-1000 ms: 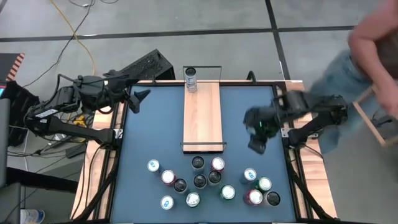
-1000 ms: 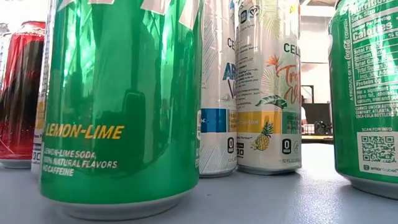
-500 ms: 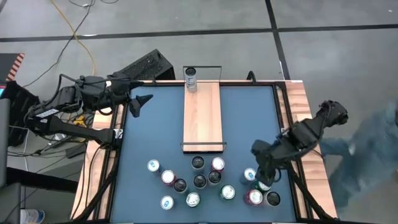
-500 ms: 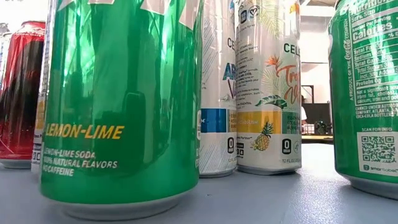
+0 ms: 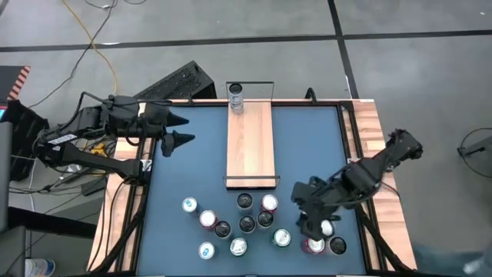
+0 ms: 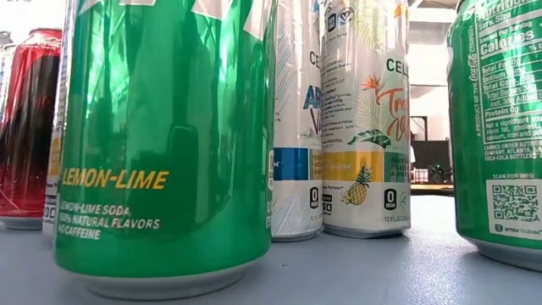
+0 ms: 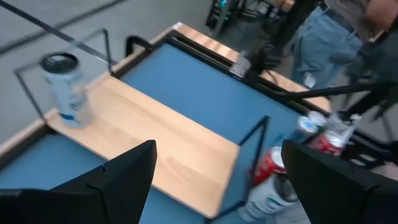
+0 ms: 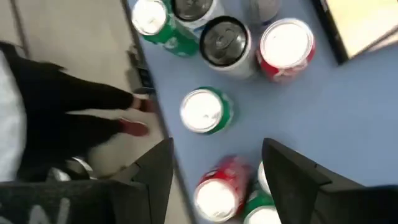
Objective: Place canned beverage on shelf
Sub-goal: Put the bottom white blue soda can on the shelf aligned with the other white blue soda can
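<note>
the high view is showing the shelf (image 5: 250,142) lying mid-table, one can (image 5: 236,98) standing at its far end; the right gripper (image 5: 307,228), spread, is hovering over near-edge cans (image 5: 246,224); the left gripper (image 5: 178,129) is gaping near the left edge.

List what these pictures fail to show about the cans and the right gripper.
- High view: the right gripper covers part of the can cluster, so which can sits under it is hidden.
- Low view: the green lemon-lime can fills much of the picture's left half, hiding the shelf and both arms.
- Right wrist view: the red can between the fingers is blurred; its label is unreadable.
- High view: can labels are too small to read.
</note>
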Robot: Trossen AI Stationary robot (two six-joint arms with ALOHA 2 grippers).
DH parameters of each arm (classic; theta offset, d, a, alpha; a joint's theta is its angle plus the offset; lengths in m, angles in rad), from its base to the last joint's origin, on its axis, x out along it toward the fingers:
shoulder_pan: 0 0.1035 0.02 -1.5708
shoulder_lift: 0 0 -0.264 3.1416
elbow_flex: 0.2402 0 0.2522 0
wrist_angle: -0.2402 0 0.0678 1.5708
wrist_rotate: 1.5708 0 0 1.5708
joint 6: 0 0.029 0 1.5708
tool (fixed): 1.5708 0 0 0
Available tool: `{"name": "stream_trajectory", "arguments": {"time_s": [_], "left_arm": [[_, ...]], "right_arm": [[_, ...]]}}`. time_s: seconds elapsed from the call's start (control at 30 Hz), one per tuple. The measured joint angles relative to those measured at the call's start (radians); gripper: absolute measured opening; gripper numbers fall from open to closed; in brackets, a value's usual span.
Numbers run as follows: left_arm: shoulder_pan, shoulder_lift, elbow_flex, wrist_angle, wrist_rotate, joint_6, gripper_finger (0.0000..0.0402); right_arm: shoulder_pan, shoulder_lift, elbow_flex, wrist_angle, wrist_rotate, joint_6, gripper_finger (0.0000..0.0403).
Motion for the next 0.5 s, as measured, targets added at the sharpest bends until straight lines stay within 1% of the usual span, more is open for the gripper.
{"name": "stream_trajectory", "arguments": {"time_s": [0.13, 0.2, 0.4, 0.5], "left_arm": [[-0.034, 0.000, 0.000, 0.000, 0.006, -0.093, 0.0332], [-0.058, 0.000, 0.000, 0.000, 0.005, -0.119, 0.0332], [-0.131, 0.000, 0.000, 0.000, 0.002, -0.168, 0.0332], [-0.170, 0.000, 0.000, 0.000, -0.009, -0.182, 0.0332]], "right_arm": [[-0.017, 0.062, 0.000, -0.073, 0.000, -0.082, 0.0226], [-0.025, 0.094, 0.000, -0.076, 0.000, -0.126, 0.0226], [-0.039, 0.184, 0.000, 0.088, 0.000, -0.265, 0.0226], [-0.043, 0.216, 0.000, 0.130, 0.000, -0.319, 0.0226]]}}
